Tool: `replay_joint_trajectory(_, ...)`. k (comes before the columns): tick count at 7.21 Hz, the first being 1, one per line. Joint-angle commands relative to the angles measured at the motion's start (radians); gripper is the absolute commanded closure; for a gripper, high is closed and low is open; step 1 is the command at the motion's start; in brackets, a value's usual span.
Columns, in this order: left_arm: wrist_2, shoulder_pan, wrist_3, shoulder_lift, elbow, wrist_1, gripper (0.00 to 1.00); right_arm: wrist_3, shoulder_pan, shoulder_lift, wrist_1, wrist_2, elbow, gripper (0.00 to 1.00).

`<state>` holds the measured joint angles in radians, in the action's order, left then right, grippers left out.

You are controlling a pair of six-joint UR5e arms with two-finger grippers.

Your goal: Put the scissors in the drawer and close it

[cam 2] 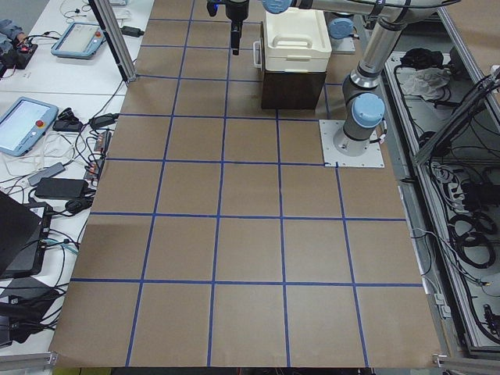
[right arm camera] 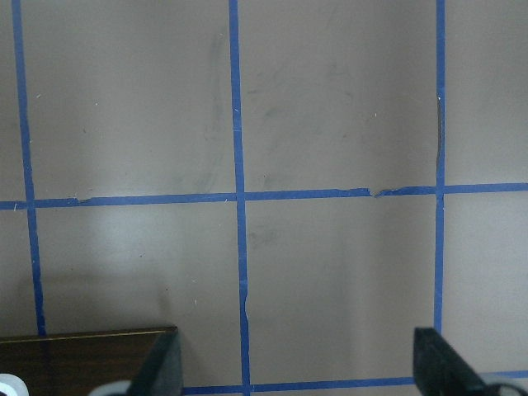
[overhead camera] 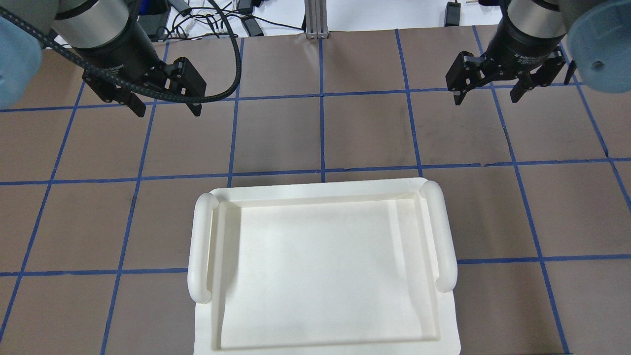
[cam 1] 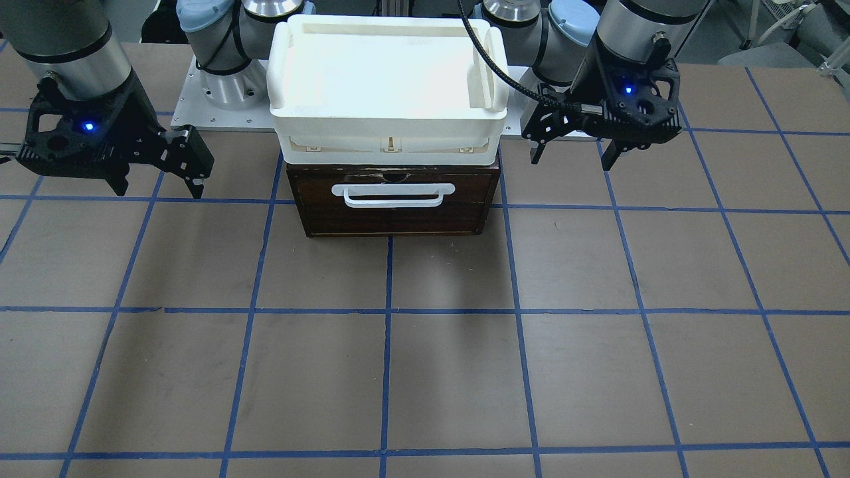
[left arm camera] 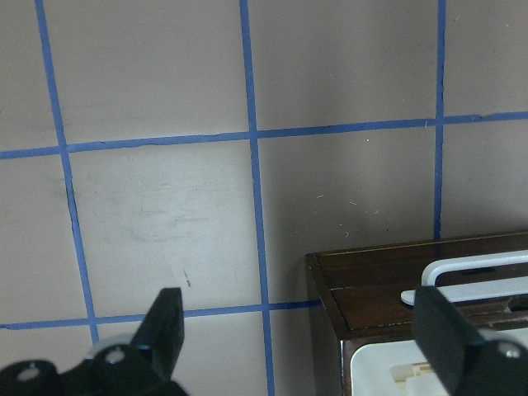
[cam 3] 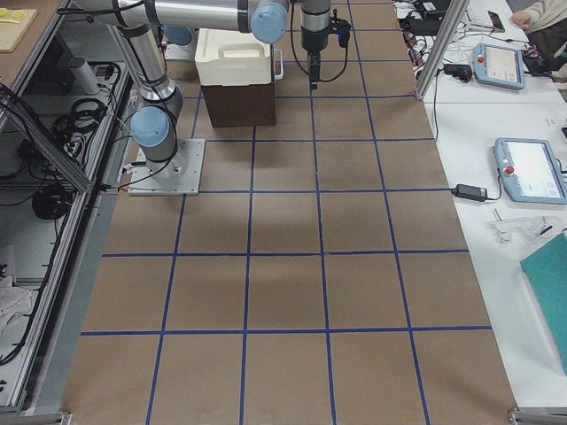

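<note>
The right arm's fingers (cam 1: 188, 159) hang spread apart and empty at the upper left of the front-facing view, above the counter (cam 1: 265, 372). At upper centre the drawer (cam 1: 392, 219) sits shut, its white handle (cam 1: 393, 194) facing down-frame, beneath a white tray (cam 1: 385, 73). At the upper right the left arm's fingers (cam 1: 611, 154) are likewise apart, gripping nothing.

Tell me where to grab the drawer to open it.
Take the white bar handle at its middle, approaching from the front, one finger above and one below. The bar lies level and stands off the dark front of the drawer; the white tray overhead likely blocks a straight-down approach.
</note>
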<state>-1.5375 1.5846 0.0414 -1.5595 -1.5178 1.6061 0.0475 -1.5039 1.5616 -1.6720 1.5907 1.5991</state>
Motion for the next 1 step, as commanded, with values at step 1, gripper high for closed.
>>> replay_joint_trajectory(1,-0.001,0.000,-0.001,-0.001,-0.002,0.002,0.00,0.002,0.001,0.000,0.000,0.000,0.001,0.00)
